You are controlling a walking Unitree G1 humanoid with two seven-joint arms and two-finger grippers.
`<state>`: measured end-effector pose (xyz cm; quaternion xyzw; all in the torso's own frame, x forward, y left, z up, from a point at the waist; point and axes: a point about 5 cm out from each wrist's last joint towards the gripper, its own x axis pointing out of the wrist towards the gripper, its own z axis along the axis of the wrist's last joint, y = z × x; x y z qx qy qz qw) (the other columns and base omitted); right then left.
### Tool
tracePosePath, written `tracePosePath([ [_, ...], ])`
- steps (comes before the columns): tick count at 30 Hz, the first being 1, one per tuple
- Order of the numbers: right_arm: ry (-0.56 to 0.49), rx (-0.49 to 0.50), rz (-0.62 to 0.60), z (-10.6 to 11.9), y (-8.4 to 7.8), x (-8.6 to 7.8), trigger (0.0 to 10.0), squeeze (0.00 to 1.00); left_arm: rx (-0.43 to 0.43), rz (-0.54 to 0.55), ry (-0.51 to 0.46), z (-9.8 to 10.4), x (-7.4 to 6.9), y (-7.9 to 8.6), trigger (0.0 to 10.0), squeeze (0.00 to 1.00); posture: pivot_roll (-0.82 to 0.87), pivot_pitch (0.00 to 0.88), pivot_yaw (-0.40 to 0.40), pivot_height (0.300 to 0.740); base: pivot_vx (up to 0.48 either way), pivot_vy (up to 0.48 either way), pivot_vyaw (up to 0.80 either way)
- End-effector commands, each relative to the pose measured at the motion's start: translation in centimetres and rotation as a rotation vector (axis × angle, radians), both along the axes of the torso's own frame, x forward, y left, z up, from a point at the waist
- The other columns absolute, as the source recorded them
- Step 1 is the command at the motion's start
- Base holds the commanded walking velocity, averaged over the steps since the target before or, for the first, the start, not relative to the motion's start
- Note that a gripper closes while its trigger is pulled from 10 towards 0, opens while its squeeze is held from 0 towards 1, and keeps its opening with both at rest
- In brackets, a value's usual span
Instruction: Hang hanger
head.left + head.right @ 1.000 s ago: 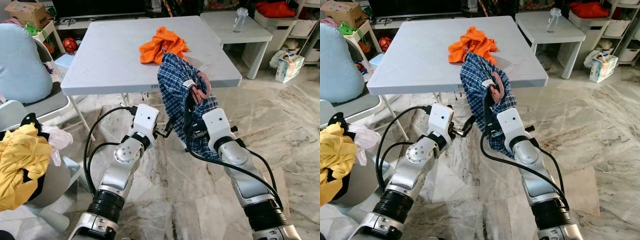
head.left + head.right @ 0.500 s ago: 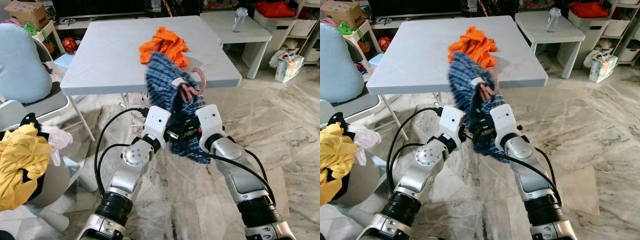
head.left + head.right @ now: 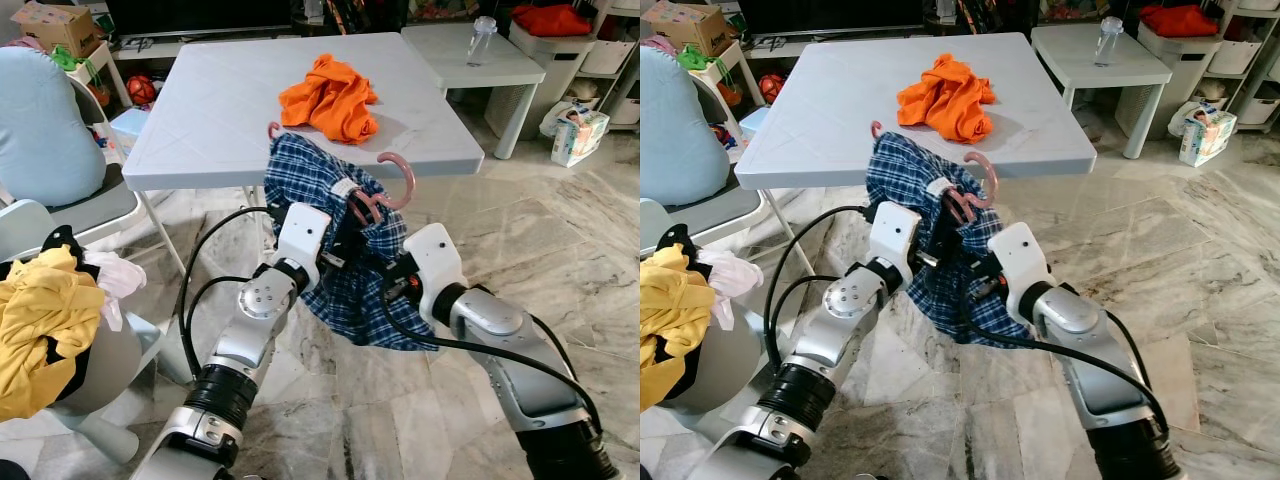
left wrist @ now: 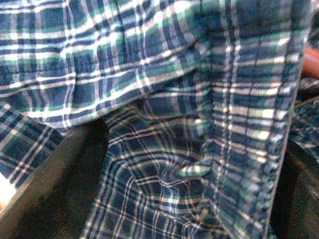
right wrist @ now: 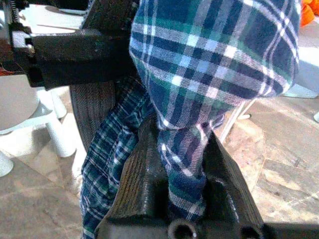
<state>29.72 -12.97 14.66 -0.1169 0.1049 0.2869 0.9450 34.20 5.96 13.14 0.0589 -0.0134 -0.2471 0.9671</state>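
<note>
A blue plaid shirt (image 3: 345, 290) hangs on a pink hanger (image 3: 398, 178) just in front of the white folding table (image 3: 220, 120). The hanger's hook curls up at the right and its other pink end (image 3: 272, 129) pokes out at the left. My right gripper (image 5: 182, 169) is shut on a bunched fold of the shirt, low on its right side. My left gripper (image 4: 174, 189) is pushed into the shirt from the left, its fingers (image 4: 55, 184) spread wide with plaid cloth lying between them. Both grippers' fingertips are buried in cloth in the eye views.
An orange garment (image 3: 330, 95) lies on the table behind the shirt. A smaller white table (image 3: 500, 65) with a bottle (image 3: 481, 38) stands at the back right. A chair with yellow clothes (image 3: 40, 320) is at the left, a light blue cushion (image 3: 40, 120) behind it. Marble floor lies to the right.
The shirt and hanger have swung left and lower, with the hanger now lying flatter. My left gripper has pushed into the cloth; my right arm has shifted a little.
</note>
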Motion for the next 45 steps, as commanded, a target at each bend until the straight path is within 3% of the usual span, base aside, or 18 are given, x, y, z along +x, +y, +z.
tracePosePath([
  [1,-0.037,-0.001,0.037,1.1,0.2,-0.1,10.0,0.0,0.016,0.031,-0.011,0.3,0.5,0.6,10.0,0.0,0.02,0.04,0.01,0.74,0.0,0.0,0.0],
  [6,-0.047,-0.054,0.022,1.0,-0.6,0.4,10.0,0.0,0.05,0.047,-0.005,0.0,0.7,1.3,10.0,0.0,0.03,0.042,0.007,0.74,0.0,0.0,0.0],
  [12,-0.027,-0.135,0.104,0.7,-1.5,-0.1,10.0,0.0,0.068,0.09,0.0,-0.1,1.2,2.6,10.0,0.0,0.03,0.046,0.011,0.74,0.0,0.0,0.0],
  [15,-0.043,-0.155,0.057,0.6,-2.2,0.3,10.0,0.0,0.054,0.077,0.012,-0.1,1.2,2.6,10.0,0.0,0.03,0.047,0.01,0.74,0.0,0.0,0.0],
  [19,-0.111,-0.092,-0.08,1.7,-2.3,1.8,10.0,0.0,0.011,0.0,0.062,-0.6,0.5,1.4,10.0,0.0,0.03,0.049,0.011,0.74,0.0,0.0,0.0],
  [20,-0.131,-0.046,-0.115,2.2,-1.8,2.3,10.0,0.0,-0.004,-0.046,0.09,-1.1,0.0,0.4,10.0,0.0,0.03,0.049,0.011,0.74,0.0,0.0,0.0],
  [23,-0.177,-0.007,-0.139,2.9,-0.7,2.7,10.0,0.0,-0.019,-0.128,0.098,-1.3,-1.0,-1.2,10.0,0.0,0.04,0.05,0.01,0.74,0.0,0.0,0.0],
  [26,-0.185,0.017,-0.135,3.1,0.1,2.8,10.0,0.0,-0.023,-0.141,0.093,-1.2,-1.3,-1.6,10.0,0.0,0.04,0.051,0.007,0.74,0.0,0.0,0.0],
  [30,-0.169,-0.008,-0.079,2.5,0.7,2.5,10.0,0.0,-0.02,-0.09,0.051,-0.5,-0.8,-0.9,10.0,0.0,0.04,0.051,0.007,0.74,0.0,0.0,0.0],
  [31,-0.153,-0.018,-0.069,2.2,0.5,2.4,10.0,0.0,-0.024,-0.025,0.007,0.2,-0.1,0.1,10.0,0.0,0.04,0.052,0.008,0.74,0.0,0.0,0.0],
  [36,-0.114,-0.06,-0.072,0.8,-0.1,2.1,10.0,0.0,-0.068,0.055,-0.058,1.9,0.7,1.4,10.0,0.0,0.04,0.052,0.008,0.74,0.0,0.0,0.0],
  [39,-0.093,-0.117,-0.08,-0.5,-0.6,2.0,10.0,0.0,-0.091,0.036,-0.072,2.6,0.7,1.1,10.0,0.0,0.03,0.055,0.006,0.74,0.0,0.0,0.0],
  [45,-0.065,-0.108,-0.067,-1.4,-0.2,1.9,10.0,0.0,-0.083,0.035,-0.057,2.2,0.7,0.9,10.0,0.0,0.04,0.054,0.006,0.74,0.0,0.0,0.0],
])
